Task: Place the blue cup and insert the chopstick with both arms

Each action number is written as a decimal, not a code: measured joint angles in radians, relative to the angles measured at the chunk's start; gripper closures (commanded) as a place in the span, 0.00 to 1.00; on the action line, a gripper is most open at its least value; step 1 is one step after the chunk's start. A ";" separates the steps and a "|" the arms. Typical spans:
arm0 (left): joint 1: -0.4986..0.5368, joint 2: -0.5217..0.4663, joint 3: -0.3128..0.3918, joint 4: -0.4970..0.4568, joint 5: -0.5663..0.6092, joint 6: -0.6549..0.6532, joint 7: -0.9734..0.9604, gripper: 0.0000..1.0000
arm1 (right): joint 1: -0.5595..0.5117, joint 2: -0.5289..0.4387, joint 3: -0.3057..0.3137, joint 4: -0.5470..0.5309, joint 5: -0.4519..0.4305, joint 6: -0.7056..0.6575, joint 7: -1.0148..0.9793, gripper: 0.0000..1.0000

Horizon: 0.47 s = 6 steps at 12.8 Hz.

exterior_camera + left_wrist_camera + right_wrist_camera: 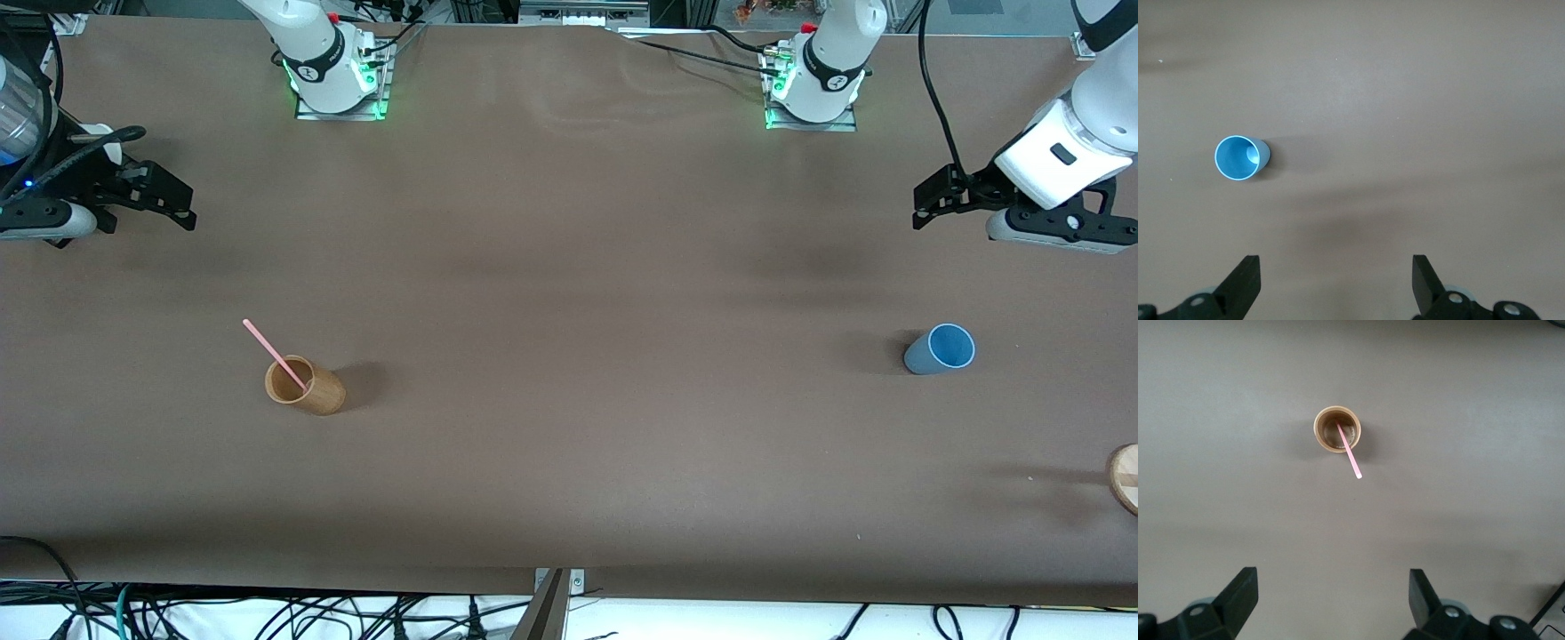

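Note:
The blue cup stands upright and empty on the brown table toward the left arm's end; it also shows in the left wrist view. The pink chopstick leans in a brown wooden cup toward the right arm's end; both show in the right wrist view, the chopstick and the wooden cup. My left gripper is open and empty, up in the air over bare table at the left arm's end. My right gripper is open and empty over bare table at the right arm's end.
A round wooden piece lies at the table's edge toward the left arm's end, nearer to the front camera than the blue cup. The two arm bases stand along the table's back edge. Cables hang below the front edge.

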 measured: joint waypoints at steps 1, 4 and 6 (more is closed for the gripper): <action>0.002 0.000 0.000 0.000 0.000 0.000 0.000 0.00 | 0.000 0.000 0.000 0.000 0.000 0.000 0.001 0.00; 0.008 0.000 0.000 0.000 0.000 0.000 0.000 0.00 | 0.000 0.000 0.000 0.000 0.000 0.000 0.003 0.00; 0.008 0.000 0.000 0.000 0.000 0.000 0.000 0.00 | 0.000 0.000 0.000 0.000 0.000 0.000 0.003 0.00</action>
